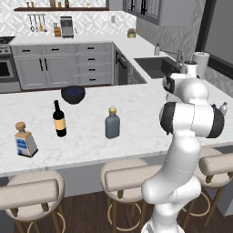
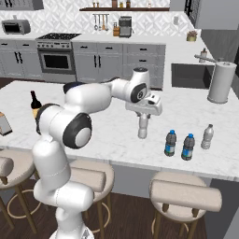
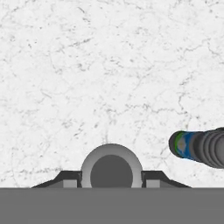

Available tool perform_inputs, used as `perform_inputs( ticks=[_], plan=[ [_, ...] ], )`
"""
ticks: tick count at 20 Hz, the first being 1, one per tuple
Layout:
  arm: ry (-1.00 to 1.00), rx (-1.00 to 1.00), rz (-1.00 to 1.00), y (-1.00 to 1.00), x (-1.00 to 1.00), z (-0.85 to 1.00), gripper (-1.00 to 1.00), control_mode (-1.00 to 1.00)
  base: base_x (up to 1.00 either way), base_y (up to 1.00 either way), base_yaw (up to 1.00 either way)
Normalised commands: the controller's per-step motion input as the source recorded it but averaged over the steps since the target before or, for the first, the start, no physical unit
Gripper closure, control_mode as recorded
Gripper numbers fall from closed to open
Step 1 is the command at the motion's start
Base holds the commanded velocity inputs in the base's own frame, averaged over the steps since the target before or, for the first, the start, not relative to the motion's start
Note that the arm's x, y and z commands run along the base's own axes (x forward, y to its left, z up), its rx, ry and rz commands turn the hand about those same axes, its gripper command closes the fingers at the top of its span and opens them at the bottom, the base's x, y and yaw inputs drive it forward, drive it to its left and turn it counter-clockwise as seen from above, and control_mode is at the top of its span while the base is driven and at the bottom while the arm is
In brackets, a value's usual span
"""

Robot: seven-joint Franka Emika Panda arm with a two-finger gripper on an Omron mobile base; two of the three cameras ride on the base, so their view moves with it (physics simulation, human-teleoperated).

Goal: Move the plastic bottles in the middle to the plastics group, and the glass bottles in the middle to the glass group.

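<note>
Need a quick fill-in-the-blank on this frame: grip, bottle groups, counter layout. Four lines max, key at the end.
1. The gripper is shut on the top of a pale plastic bottle, held ___.
2. The plastics group on the counter counts ___ small bottles.
3. Between the squat grey-blue glass bottle and the square clear bottle stands a dark ___ bottle.
4. Behind that one sits a dark ___.

Missing words: upright; three; wine; bowl
</note>
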Motion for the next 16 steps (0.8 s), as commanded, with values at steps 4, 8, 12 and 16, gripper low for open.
perform_inputs(
  ticks=[4,8,12,16],
  plan=[
    [-0.03,0.00,-0.04,-0.01,0.16,-0.09,1.00,-1.00,0.00,0.00,0.00],
    [-0.07,0.00,-0.06,-0.17,0.14,-0.17,1.00,-1.00,0.00,0.00,0.00],
    [-0.20,0.00,-0.04,-0.09,0.00,-0.29,1.00,-1.00,0.00,0.00,0.00],
    [-0.27,0.00,-0.01,-0.10,0.00,-0.24,1.00,-1.00,0.00,0.00,0.00]
  ],
)
